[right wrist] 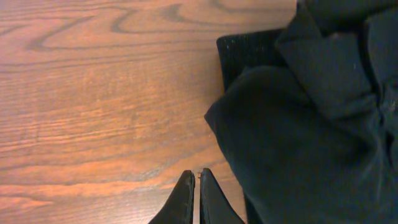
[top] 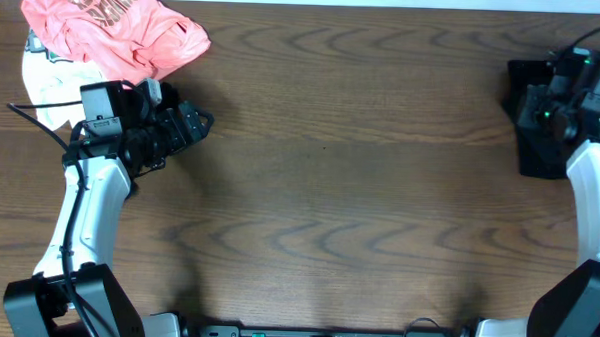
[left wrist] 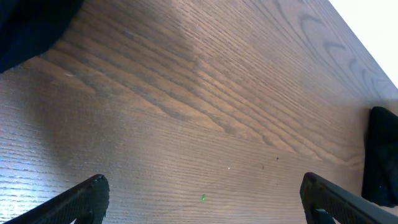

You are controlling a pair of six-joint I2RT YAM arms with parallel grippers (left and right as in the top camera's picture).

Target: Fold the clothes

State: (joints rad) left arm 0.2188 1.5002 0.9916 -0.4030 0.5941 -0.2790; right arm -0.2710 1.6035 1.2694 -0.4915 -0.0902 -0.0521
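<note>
A crumpled pink garment (top: 115,27) lies at the table's far left corner, on top of a white garment (top: 45,85). A black folded garment (top: 533,132) lies at the far right edge; it also shows in the right wrist view (right wrist: 305,118) and at the right edge of the left wrist view (left wrist: 380,155). My left gripper (top: 193,125) is open and empty just below the pink garment, over bare wood (left wrist: 202,186). My right gripper (right wrist: 195,180) is shut and empty beside the black garment's left edge, above the wood.
The wooden table (top: 339,190) spreads between the two arms. The white far edge of the table (left wrist: 373,31) shows in the left wrist view. The arm bases stand at the near edge.
</note>
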